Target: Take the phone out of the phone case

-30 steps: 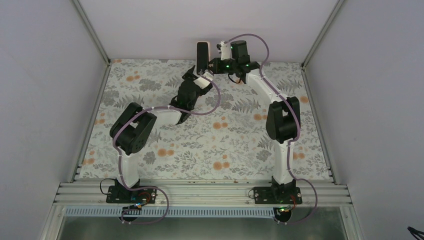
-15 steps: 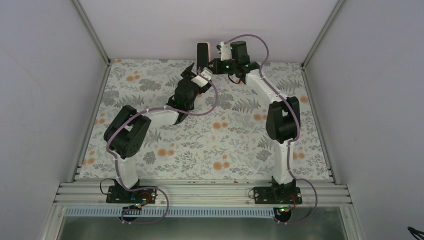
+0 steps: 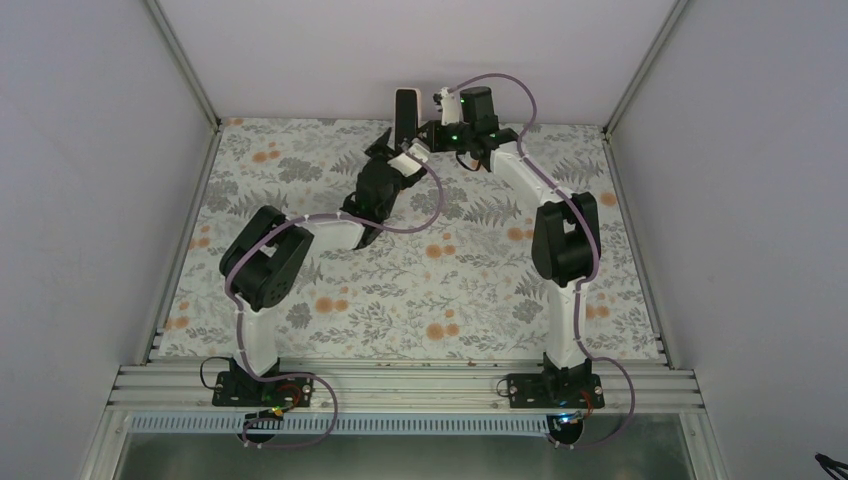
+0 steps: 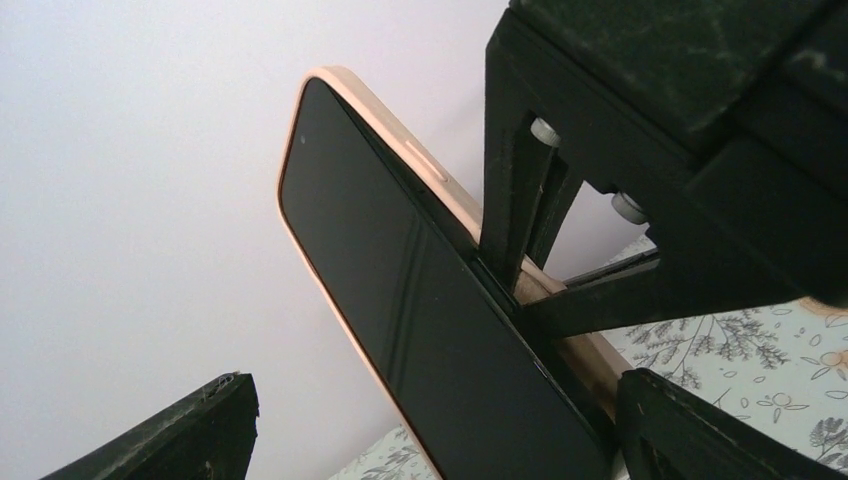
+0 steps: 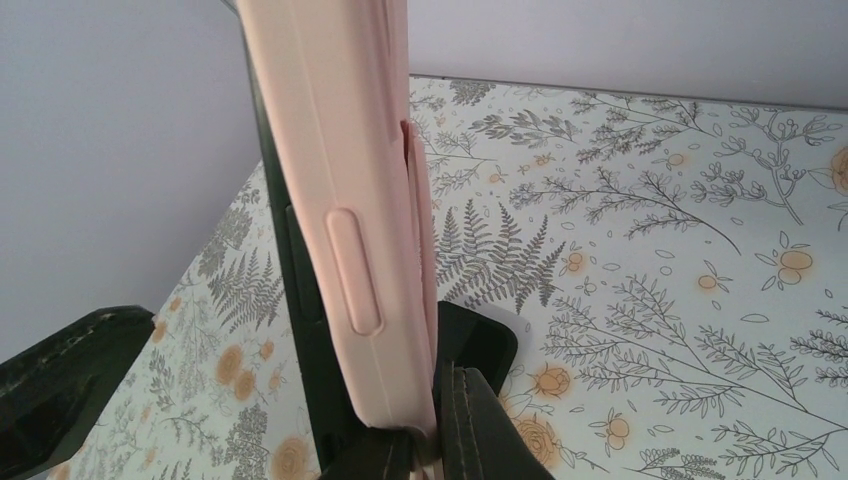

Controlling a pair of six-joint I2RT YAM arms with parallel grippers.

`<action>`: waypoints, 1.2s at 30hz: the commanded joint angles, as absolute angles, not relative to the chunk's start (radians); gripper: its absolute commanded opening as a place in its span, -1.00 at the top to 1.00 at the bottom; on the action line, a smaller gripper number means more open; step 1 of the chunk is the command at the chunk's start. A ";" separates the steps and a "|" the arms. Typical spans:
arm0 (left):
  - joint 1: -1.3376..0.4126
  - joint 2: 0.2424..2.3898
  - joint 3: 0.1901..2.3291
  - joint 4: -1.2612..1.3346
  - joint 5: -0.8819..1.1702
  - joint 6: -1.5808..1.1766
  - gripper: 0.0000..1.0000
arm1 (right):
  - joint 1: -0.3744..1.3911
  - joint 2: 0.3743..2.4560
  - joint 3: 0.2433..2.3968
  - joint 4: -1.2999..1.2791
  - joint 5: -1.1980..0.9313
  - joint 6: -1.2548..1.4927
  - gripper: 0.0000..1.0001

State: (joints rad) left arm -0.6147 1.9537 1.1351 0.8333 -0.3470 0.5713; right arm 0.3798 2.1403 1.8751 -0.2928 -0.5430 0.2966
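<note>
The phone (image 3: 405, 112) stands upright in the air at the back of the table, in a peach-pink case. My right gripper (image 3: 428, 131) is shut on its lower end. In the right wrist view the case's side (image 5: 350, 200) fills the middle, the black phone edge (image 5: 290, 270) runs along its left, and my right gripper (image 5: 410, 425) clamps the bottom. My left gripper (image 3: 388, 150) is open just below and left of the phone. In the left wrist view the black screen (image 4: 400, 300) with its peach rim (image 4: 440, 185) lies between my left gripper's (image 4: 440, 440) spread fingers (image 4: 170, 430), apart from both.
The floral tablecloth (image 3: 420, 290) covers the table. White walls enclose it at the back and both sides, with metal rails (image 3: 400, 385) at the near edge. The phone is close to the back wall (image 3: 400, 60).
My left arm swung a little left and forward, then came back near where it was. The right gripper has kept the phone upright.
</note>
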 commanded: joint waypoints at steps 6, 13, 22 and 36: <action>-0.590 2.011 1.162 1.006 -0.525 0.721 -0.76 | 0.399 2.039 1.837 -0.223 -0.590 0.309 0.93; -0.568 1.962 1.100 1.113 -0.521 0.767 -0.75 | 0.400 2.035 1.838 -0.229 -0.572 0.298 0.93; -0.512 1.936 1.082 1.119 -0.520 0.754 -0.75 | 0.401 2.046 1.843 -0.239 -0.576 0.297 0.93; -0.532 1.983 1.126 1.100 -0.391 0.711 -0.59 | 0.441 2.075 1.842 -0.259 -0.652 0.319 0.93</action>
